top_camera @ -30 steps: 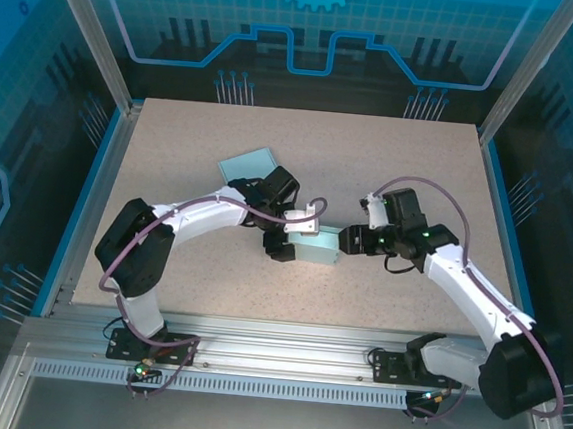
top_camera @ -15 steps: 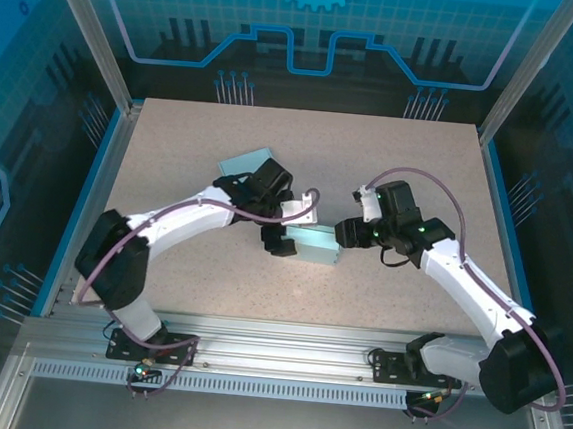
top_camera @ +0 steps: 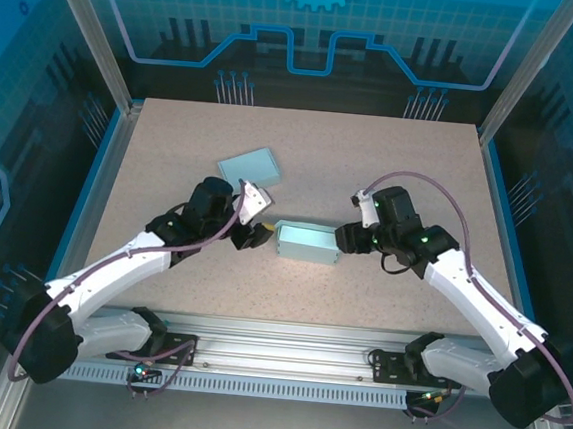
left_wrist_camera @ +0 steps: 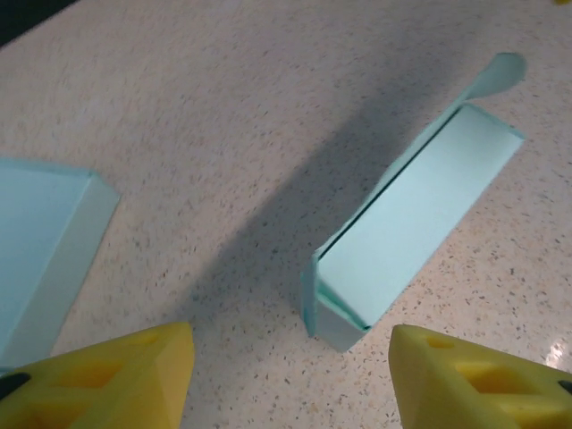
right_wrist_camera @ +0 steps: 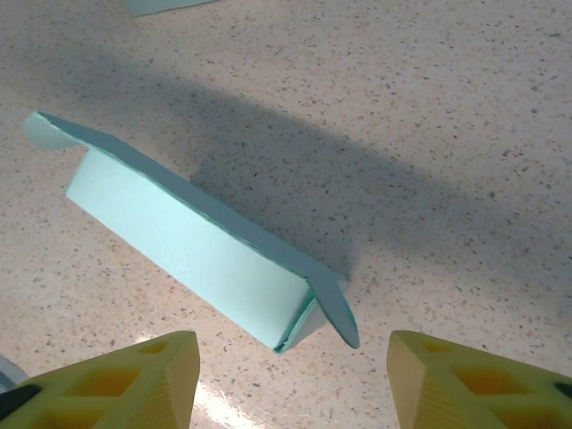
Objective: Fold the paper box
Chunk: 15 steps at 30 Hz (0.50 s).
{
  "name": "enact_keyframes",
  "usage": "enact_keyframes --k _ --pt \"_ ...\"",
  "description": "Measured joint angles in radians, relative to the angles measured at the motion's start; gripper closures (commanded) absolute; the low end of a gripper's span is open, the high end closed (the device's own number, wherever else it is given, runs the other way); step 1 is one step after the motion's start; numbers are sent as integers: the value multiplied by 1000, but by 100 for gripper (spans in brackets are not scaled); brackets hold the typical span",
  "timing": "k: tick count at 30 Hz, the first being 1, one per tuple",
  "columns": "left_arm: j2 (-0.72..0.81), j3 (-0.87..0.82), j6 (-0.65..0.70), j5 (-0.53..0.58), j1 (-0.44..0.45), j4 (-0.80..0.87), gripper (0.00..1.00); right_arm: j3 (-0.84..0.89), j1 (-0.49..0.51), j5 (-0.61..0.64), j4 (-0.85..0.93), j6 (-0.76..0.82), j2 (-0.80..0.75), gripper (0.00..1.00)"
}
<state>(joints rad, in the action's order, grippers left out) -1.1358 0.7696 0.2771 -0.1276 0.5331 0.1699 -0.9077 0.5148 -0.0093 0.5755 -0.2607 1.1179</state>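
Paper box (top_camera: 306, 242): pale teal, long, lying near the middle of the bench (top_camera: 401, 164), end flaps loose
Left hand (top_camera: 258, 235): just beside the box's 9 o'clock end, fingers apart, holding nothing
Right hand (top_camera: 344, 239): close to the 3 o'clock end, fingers apart, empty
Closed teal box (top_camera: 248, 163): at 10 o'clock from the box, well apart
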Motion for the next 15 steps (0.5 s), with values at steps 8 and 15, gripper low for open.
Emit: enact_keyframes --k 8,15 --pt "-84 -4 -95 -2 -5 -58 39 6 7 29 0 0 43 47" --pt "-134 -4 -109 -28 -5 -68 41 6 19 36 -5 0 84 52"
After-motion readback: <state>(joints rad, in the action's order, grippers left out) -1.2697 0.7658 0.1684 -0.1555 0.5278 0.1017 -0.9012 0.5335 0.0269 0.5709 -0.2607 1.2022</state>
